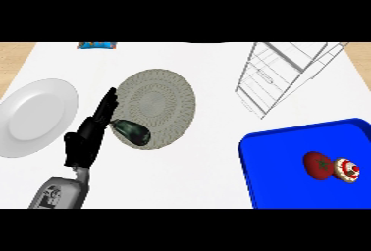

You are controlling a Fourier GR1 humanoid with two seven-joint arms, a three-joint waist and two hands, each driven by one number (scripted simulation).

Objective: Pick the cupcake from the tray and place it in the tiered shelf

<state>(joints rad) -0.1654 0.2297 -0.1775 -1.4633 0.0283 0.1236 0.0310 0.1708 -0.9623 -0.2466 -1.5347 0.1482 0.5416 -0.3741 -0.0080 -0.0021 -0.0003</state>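
Observation:
The cupcake (347, 170), white with red bits on top, lies on its side on the blue tray (279, 157) at the lower right, touching a red tomato (317, 165). The tiered shelf (286, 73), a pale wire frame, stands at the upper right of the counter. My left hand (88, 137) shows at the left, open with fingers straight and pointing up, beside a dark eggplant (132, 131). The right hand is out of view.
A grey patterned round plate (161, 103) lies in the middle, with the eggplant on its lower left rim. A plain white plate (35, 116) sits at the far left. A small blue object (97, 45) is at the counter's far edge.

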